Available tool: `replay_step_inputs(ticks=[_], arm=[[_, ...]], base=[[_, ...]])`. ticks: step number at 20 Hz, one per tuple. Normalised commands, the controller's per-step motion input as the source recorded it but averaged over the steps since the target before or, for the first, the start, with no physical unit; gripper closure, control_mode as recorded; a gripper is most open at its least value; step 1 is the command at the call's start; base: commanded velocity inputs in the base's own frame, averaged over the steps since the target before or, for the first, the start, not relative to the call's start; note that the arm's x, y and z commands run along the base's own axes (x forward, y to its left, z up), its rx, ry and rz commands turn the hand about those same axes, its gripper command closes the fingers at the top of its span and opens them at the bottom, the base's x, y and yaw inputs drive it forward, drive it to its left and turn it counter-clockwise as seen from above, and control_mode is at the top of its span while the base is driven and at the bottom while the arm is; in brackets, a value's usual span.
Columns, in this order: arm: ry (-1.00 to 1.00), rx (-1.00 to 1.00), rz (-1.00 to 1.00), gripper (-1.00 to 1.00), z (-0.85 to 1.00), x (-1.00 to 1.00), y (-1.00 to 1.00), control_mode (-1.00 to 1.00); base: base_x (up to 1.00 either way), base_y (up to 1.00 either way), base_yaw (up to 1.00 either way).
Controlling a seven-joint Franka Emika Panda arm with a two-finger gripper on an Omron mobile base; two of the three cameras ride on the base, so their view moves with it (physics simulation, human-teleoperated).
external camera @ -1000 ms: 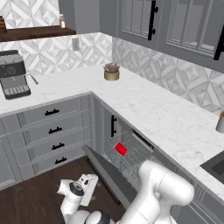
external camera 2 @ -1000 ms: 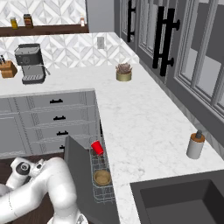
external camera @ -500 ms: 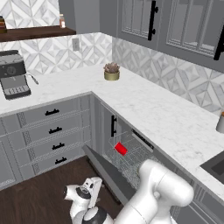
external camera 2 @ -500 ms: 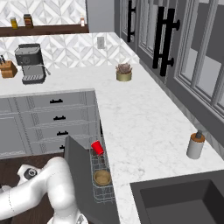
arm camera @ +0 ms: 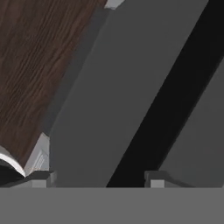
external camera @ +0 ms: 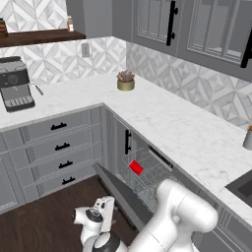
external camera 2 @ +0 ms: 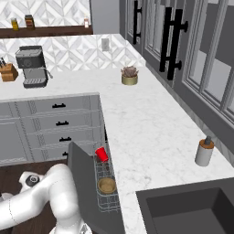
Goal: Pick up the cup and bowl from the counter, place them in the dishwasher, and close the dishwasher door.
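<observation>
The red cup (external camera: pixel 135 167) (external camera 2: pixel 101 154) lies in the wire rack of the dishwasher (external camera: pixel 150 177), and the tan bowl (external camera 2: pixel 107 185) sits in the same rack nearer the camera. The grey dishwasher door (external camera: pixel 120 192) (external camera 2: pixel 91 183) stands tilted, partly raised from the floor. My arm reaches low over the wood floor, its white hand (external camera: pixel 96 216) close to the door's outer face. In the hand view my gripper (arm camera: pixel 98 178) is open with nothing between its tips, facing the grey door panel (arm camera: pixel 109 100). The white marble counter (external camera: pixel 162 118) runs above.
A coffee machine (external camera: pixel 15 83) and a potted plant (external camera: pixel 125 81) stand on the counter. A soap dispenser (external camera 2: pixel 204 151) is beside the dark sink (external camera 2: pixel 192 210). Grey drawers (external camera: pixel 59 147) line the left. Dark wood floor (external camera: pixel 39 221) lies below.
My hand has swung right across the floor, closer to the dishwasher door's outer face. The cup and bowl have stayed in the rack.
</observation>
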Motion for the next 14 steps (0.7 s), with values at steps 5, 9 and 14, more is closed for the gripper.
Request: replay_step_inputs(ticks=[5,9,14], arm=[[0.04,-0.4,0.0,-1.0,-0.15,0.82,-1.0,-1.0],[0.0,-0.38,0.01,-1.0,-0.05,0.5,-1.0,-1.0],[0.0,-0.39,0.01,-1.0,-0.04,0.53,-1.0,-1.0]], base=[[0.0,0.0,0.0],[0.0,0.0,0.0],[0.0,0.0,0.0]])
